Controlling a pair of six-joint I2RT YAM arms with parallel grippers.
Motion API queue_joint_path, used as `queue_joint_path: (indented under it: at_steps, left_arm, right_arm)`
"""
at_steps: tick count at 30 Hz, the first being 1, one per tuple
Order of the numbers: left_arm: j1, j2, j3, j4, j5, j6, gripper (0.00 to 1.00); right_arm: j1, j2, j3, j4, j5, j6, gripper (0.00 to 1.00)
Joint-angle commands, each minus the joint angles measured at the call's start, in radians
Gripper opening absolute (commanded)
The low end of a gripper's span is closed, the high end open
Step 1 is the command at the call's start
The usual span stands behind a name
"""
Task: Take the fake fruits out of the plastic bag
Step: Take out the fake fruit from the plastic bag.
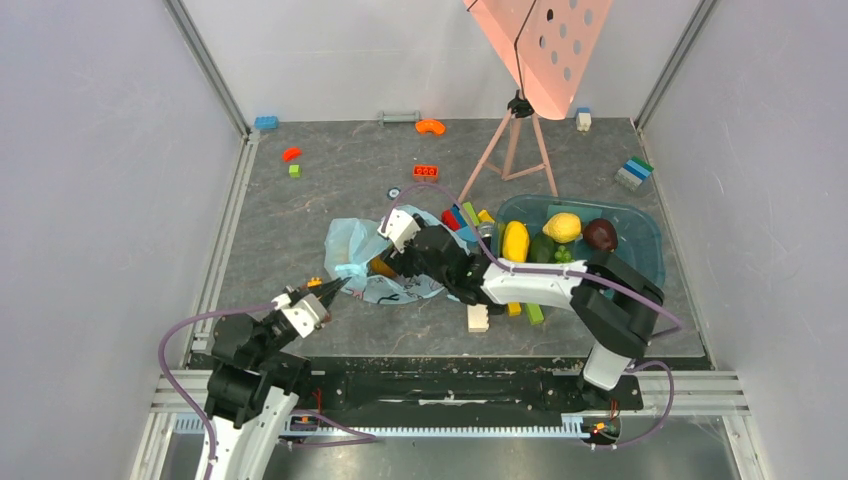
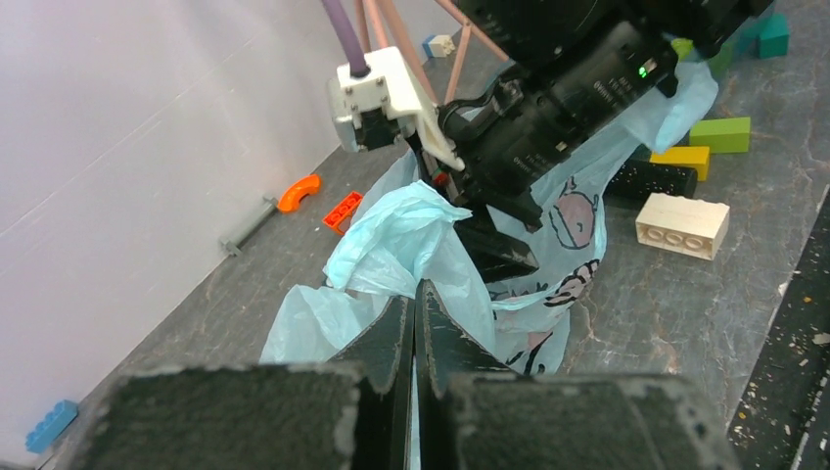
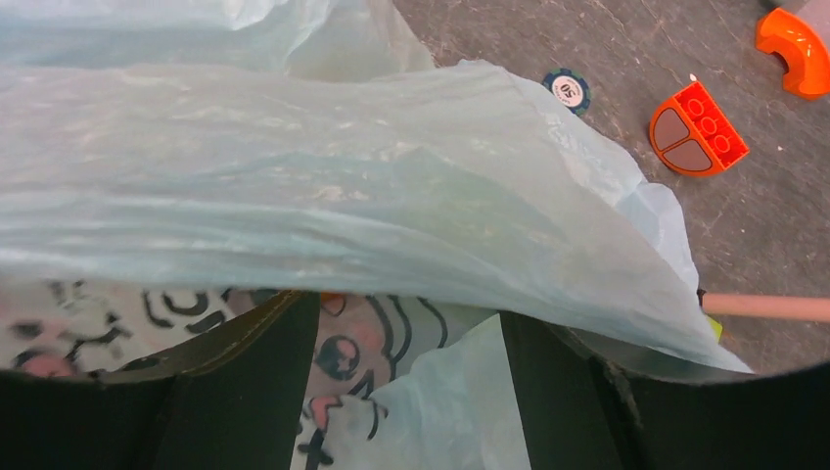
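Gaping right pincer (image 3: pixel 406 387) inside plastic bag (image 3: pixel 391 176)

Left gripper (image 2: pixel 415 299) pinched tight — right gripper (image 3: pixel 406 377) jaws spread.

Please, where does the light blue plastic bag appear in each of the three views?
Top external: plastic bag at centre, slightly left.
Left wrist: plastic bag in the middle.
Right wrist: plastic bag fills most of the picture.
Shared landmark: orange studded brick.
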Motion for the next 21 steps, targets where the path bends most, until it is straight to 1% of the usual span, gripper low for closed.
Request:
queue_joint_path:
  at_steps: [1,7,12,15,17,19,21]
  left_arm:
    - [-0.004,-0.054,-0.006,0.059,-0.027,-0.02,0.02]
    - [-0.004,-0.018,-0.006,0.089,-0.039,-0.027,0.02]
    - [-0.003,0.037,-0.006,0.091,-0.07,-0.032,0.02]
    - [-0.004,0.059,-0.003,0.089,-0.082,-0.032,0.02]
    - [-0.004,0.07,-0.004,0.089,-0.096,-0.022,0.05]
    - [-0.003,0.082,-0.007,0.094,-0.13,-0.02,0.1]
    - [-0.004,0.097,-0.011,0.102,-0.156,-0.017,0.11]
  right_arm:
    - [-0.021,0.075,0.073,0.055,-0.049,-0.039,0.72]
    - [-0.036,0.145,0.106,0.127,-0.016,-0.073,0.79]
    - [-0.057,0.21,0.153,0.154,-0.034,-0.082,0.81]
    - [-0.078,0.269,0.21,0.135,-0.046,-0.079,0.8]
    - [-0.09,0.306,0.242,0.122,-0.046,-0.075,0.81]
    - [-0.103,0.339,0.267,0.118,-0.051,-0.069,0.81]
    - [-0.117,0.369,0.29,0.109,-0.057,-0.064,0.81]
